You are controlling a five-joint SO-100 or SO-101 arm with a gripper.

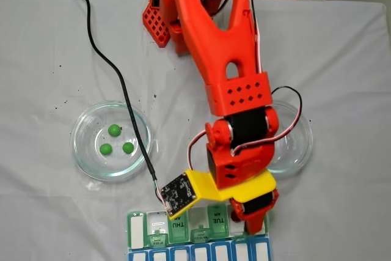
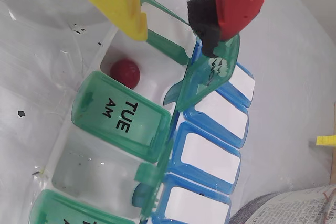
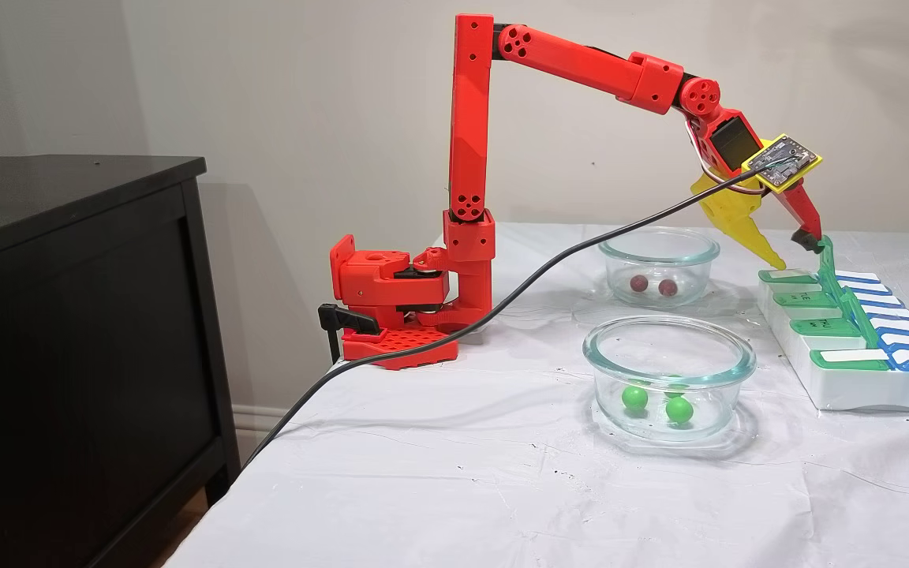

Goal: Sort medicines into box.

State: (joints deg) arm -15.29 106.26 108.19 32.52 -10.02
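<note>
The table (image 3: 454, 489) holds the box (image 3: 841, 390). Left of the box in a fixed view are two glass bowls (image 3: 667, 375). The tool (image 2: 176, 30) hangs partly open over the box, its black pad maybe touching a raised green lid (image 2: 207, 80). One red ball (image 2: 125, 73) sits in an open cup of the box.

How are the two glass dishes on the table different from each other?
The nearer dish holds green balls; the farther dish holds red balls, two of them visible. The nearer dish stands clear of the arm in both fixed views; the farther dish lies partly under it. Both are round clear glass.
</note>
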